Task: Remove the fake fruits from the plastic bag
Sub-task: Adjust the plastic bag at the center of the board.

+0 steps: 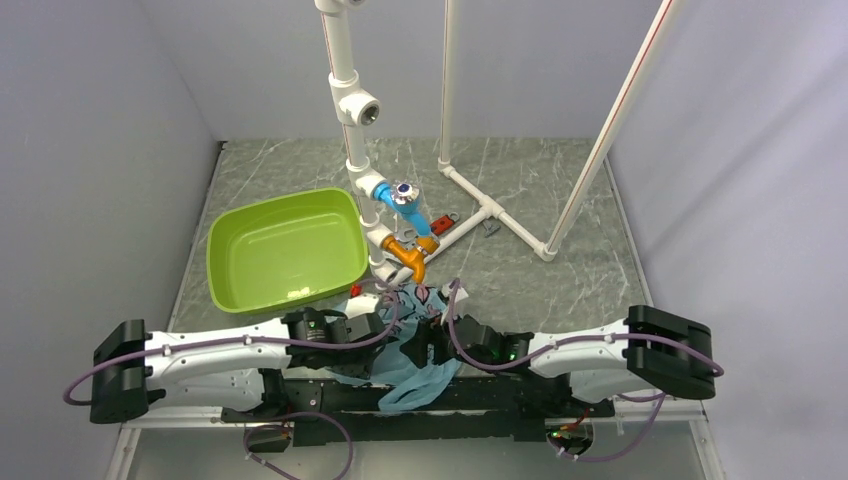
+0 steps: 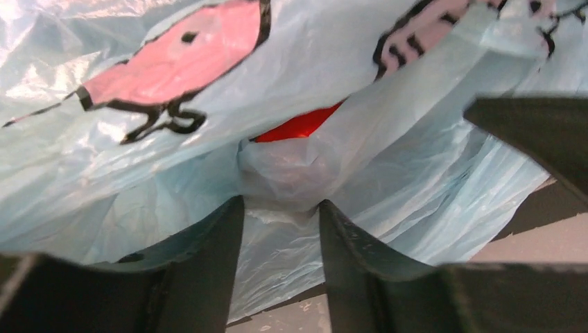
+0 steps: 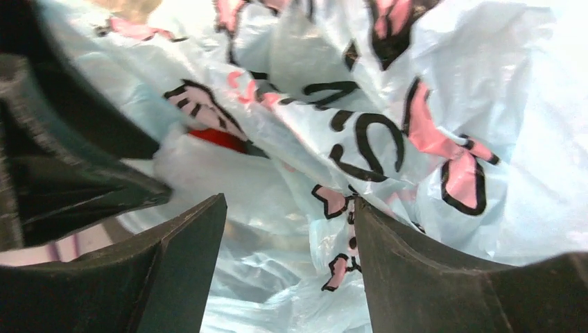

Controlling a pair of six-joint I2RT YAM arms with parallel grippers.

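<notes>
The left hand [image 2: 281, 205] is closing on a bunched fold of the plastic bag [image 2: 430, 159]; whether the right hand [image 3: 290, 201], astride another fold, is gripping cannot be told. The bag lies between both hands at the near edge of the table [image 1: 540, 270], and no fake fruits are seen outside it, so removal is judged not yet achieved.
</notes>
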